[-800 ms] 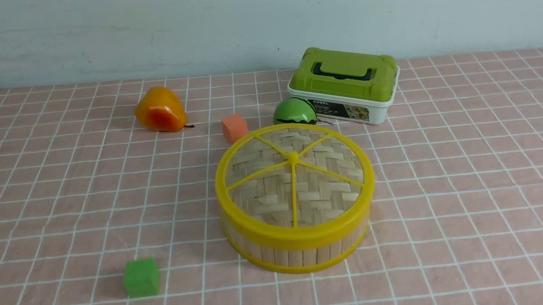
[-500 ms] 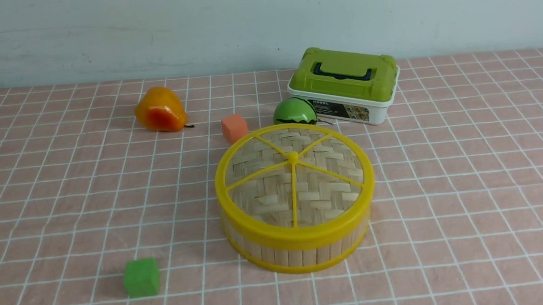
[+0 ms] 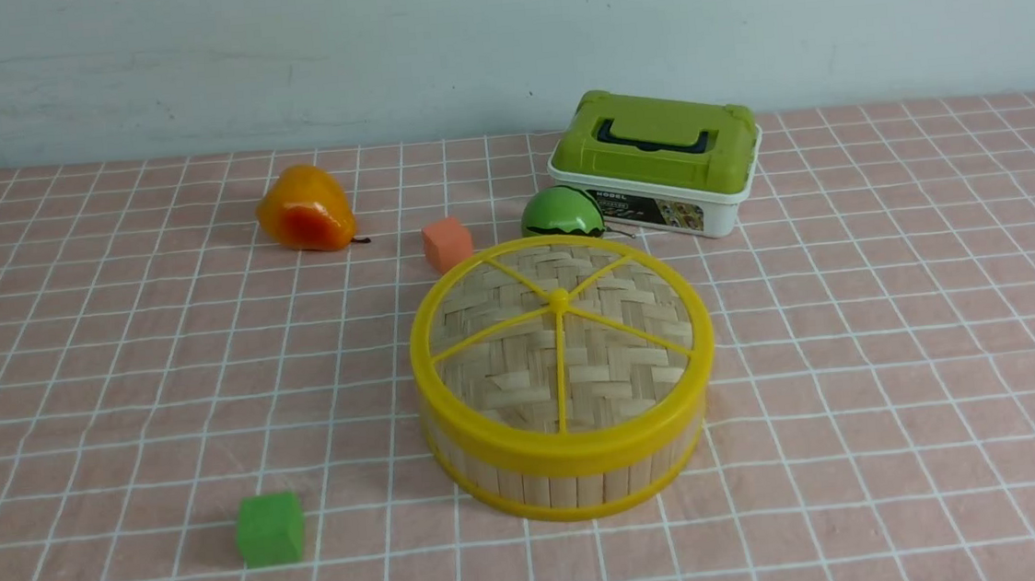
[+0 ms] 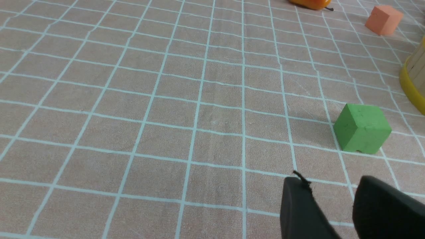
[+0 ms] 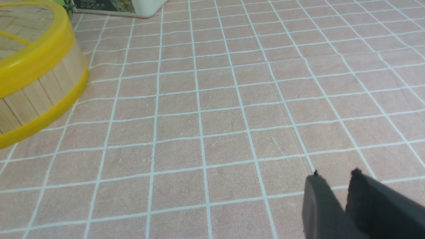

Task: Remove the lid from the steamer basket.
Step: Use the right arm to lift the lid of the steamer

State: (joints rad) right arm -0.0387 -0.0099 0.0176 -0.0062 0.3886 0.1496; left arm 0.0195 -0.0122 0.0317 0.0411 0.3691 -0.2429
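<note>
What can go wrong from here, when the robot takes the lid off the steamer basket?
The lid sits closely on the steamer basket, so the basket might rise with it. The centre knob looks small, so a grip there could slip. The green round object is close behind the basket and might get bumped.
</note>
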